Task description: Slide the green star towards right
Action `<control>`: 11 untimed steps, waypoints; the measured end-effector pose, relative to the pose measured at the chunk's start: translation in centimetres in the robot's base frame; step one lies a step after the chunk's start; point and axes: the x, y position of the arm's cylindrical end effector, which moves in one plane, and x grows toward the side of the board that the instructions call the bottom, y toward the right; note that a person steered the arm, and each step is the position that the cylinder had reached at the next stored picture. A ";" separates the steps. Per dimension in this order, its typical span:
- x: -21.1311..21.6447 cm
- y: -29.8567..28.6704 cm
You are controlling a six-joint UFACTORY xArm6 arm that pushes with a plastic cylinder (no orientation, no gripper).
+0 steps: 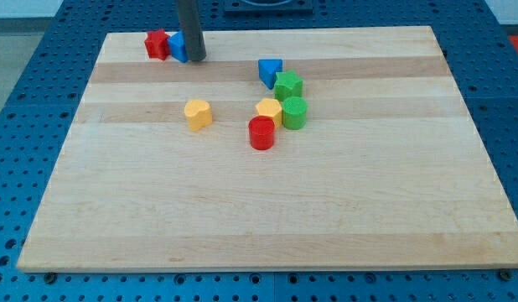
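The green star (pixel 287 85) lies right of the board's centre, near the view's top. It touches the blue triangle (pixel 270 71) on its upper left, and a round green block (pixel 294 112) sits just below it. My tip (pixel 195 59) rests on the board at the view's top left, far to the left of the green star. There it stands against a blue block (pixel 176 48), which the rod partly hides.
A red star (pixel 157 44) sits left of the blue block. A yellow hexagon (pixel 268 110) touches the round green block's left side. A red cylinder (pixel 261 132) lies below the hexagon. A yellow heart (pixel 198 113) stands alone at centre left. The wooden board (pixel 259 210) ends in blue pegboard.
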 end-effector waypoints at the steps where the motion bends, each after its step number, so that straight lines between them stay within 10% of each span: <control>1: 0.0 -0.8; 6: 4.5 20.4; 11: 5.5 8.6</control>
